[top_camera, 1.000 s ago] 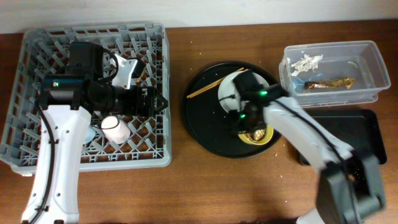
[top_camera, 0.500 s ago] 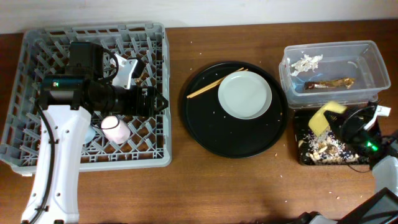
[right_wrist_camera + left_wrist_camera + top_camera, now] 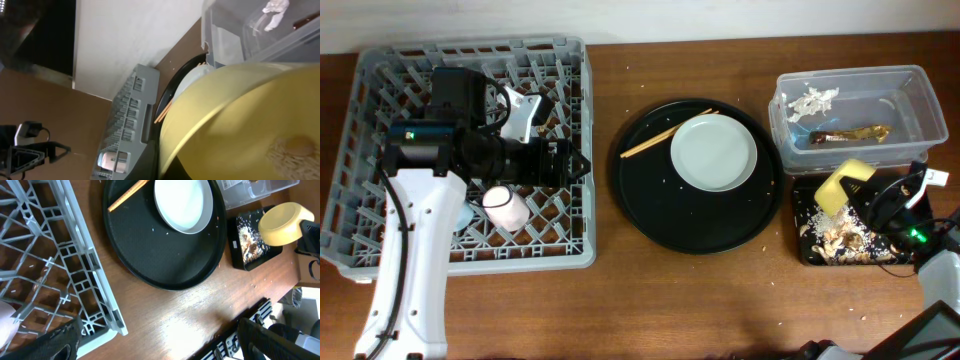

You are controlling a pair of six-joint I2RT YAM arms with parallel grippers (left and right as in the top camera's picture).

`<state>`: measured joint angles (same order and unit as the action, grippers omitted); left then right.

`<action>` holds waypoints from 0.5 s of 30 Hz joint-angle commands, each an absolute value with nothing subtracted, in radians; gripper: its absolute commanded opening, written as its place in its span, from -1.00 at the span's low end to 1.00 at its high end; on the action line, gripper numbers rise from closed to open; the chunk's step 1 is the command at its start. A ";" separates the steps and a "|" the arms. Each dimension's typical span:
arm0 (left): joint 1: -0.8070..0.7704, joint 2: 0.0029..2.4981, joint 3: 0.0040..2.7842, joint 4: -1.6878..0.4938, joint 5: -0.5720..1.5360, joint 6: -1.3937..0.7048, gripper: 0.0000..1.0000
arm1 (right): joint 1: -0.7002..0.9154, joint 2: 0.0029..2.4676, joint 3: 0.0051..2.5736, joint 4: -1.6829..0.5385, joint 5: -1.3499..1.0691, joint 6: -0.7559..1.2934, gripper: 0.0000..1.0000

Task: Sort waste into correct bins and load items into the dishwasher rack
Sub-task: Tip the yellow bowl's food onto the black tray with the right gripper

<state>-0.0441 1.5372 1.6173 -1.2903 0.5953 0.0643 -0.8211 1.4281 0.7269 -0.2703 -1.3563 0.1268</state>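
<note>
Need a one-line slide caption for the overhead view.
Right pincer holds the yellow bowl tilted over the black tray of food scraps; plate and chopsticks sit on the round tray.

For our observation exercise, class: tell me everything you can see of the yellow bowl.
The yellow bowl is small, round and smooth, plain pale yellow, plastic by its look. It hangs tipped steeply on its side, held by the right gripper above the shallow black tray. Brownish food scraps lie in the tray beneath it, and in the right wrist view a clump of scraps is still inside it. Nothing but the gripper and that clump seems to touch it.
</note>
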 commanded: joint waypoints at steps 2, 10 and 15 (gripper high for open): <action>-0.048 1.525 1.633 -1.288 0.607 0.084 0.99 | -0.809 1.428 0.725 -0.334 -1.227 0.193 -0.92; -0.048 1.525 1.633 -1.288 0.607 0.084 0.99 | -0.783 1.385 0.726 -0.322 -1.454 0.195 -0.92; -0.048 1.525 1.633 -1.288 0.607 0.084 0.98 | -0.674 1.199 0.748 -0.332 -1.404 0.129 -0.92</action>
